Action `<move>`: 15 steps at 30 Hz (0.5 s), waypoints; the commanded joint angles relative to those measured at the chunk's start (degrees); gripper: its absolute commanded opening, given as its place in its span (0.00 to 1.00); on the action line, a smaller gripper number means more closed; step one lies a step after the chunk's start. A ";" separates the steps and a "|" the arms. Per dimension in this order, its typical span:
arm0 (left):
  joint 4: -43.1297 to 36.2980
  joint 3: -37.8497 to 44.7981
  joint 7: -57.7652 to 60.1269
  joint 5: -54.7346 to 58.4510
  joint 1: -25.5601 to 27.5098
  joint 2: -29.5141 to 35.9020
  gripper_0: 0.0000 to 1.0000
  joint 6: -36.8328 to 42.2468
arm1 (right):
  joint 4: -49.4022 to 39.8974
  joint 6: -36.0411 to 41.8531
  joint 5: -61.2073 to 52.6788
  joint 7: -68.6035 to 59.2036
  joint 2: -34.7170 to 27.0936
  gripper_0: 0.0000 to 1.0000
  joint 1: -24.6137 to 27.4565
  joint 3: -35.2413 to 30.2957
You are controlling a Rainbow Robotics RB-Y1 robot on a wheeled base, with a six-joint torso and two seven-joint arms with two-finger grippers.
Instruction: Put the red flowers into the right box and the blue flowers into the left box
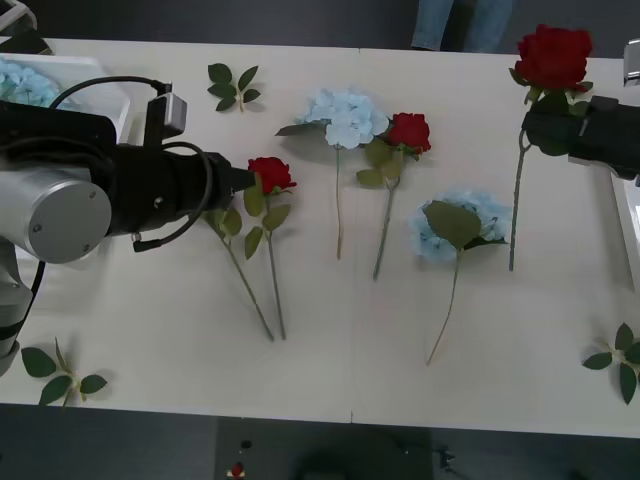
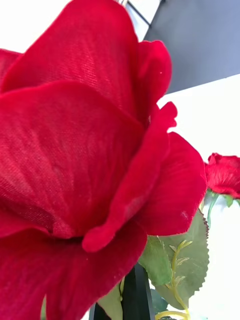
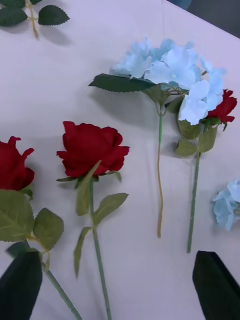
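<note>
We hold one rose [image 1: 553,55] in our right gripper [image 1: 548,128], its black fingers clamped on the stem just under the bloom, lifted near the right box [image 1: 630,215] at the table's [image 1: 330,370] right edge. To do this well, we should carry it over the rim before letting go, so the long stem clears. Our left gripper [image 3: 120,280] hovers with fingers spread above two roses [image 3: 90,147]; hydrangeas [image 1: 345,117] lie between. No writing is readable

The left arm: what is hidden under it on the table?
Under the left gripper lie two red roses; the front view hides one bloom under the arm. Right gripper holds another rose.
</note>
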 commanded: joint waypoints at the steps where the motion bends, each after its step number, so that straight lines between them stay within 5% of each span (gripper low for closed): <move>1: -1.07 0.77 -2.05 -1.14 -0.10 0.38 1.00 0.09 | -0.49 -0.48 1.04 1.34 -3.48 0.00 0.46 -3.06; 15: 10.44 0.51 -12.78 -12.65 1.13 0.21 1.00 -0.08 | 8.83 2.86 26.44 0.54 -13.15 0.00 -3.32 -6.58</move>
